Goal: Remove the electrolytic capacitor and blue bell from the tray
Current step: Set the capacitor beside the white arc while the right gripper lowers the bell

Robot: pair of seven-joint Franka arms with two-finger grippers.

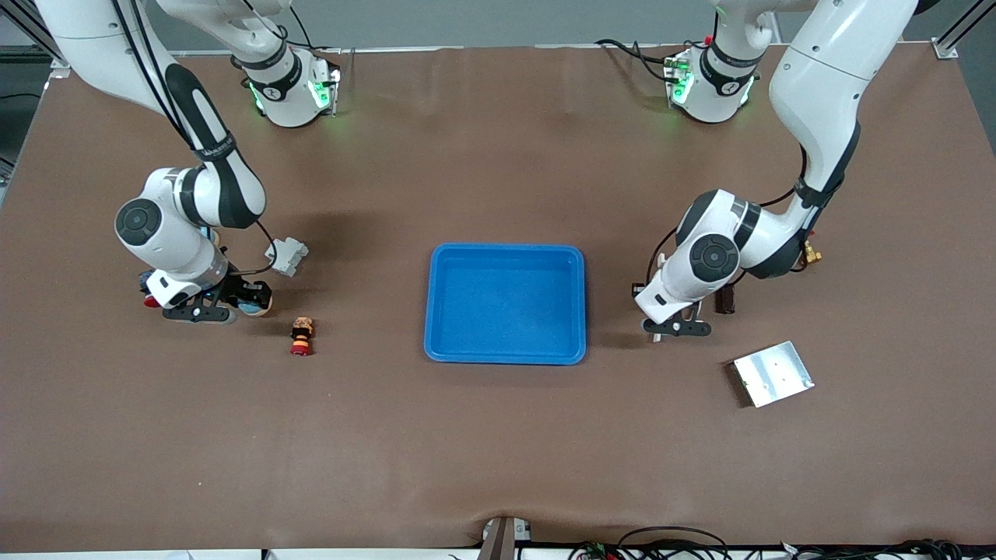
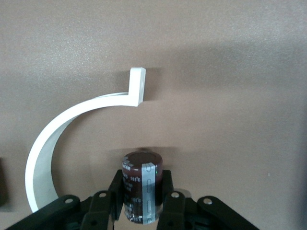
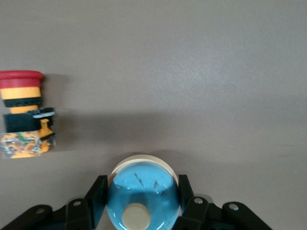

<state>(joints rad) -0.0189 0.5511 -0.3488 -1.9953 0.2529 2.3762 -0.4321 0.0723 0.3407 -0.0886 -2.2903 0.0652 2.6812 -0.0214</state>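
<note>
Blue tray (image 1: pixel 504 356): ctr of table (image 1: pixel 498 467), nothing in it. Right hand (image 1: pixel 247 299): low at table, abt 9 o'clock of tray, fingers (image 3: pixel 98 196) clamped on blue bell (image 3: pixel 143 199), cream rim + cream knob showing. Red/orange push-button switch (image 1: pixel 302 336): lying on its side, abt 4 o'clock of right hand, near but apart; also in right wrist view (image 3: pixel 24 112). Small white block (image 1: pixel 286 256) on table, by right arm. Left hand (image 1: pixel 675 327): low at table, abt 3 o'clock of tray, pads (image 2: pixel 116 191) closed on dark brown capacitor (image 2: pixel 142 187) w/ grey stripe, upright. White curved bracket (image 2: pixel 62 139): flat on table just beside capacitor; mostly hidden under arm in front view. Metal plate (image 1: pixel 773 373): abt 4 o'clock of left hand, apart. Small dark block (image 1: pixel 725 299) and brass-coloured bit (image 1: pixel 811 253) by left arm: partly covered, type unclear.
</note>
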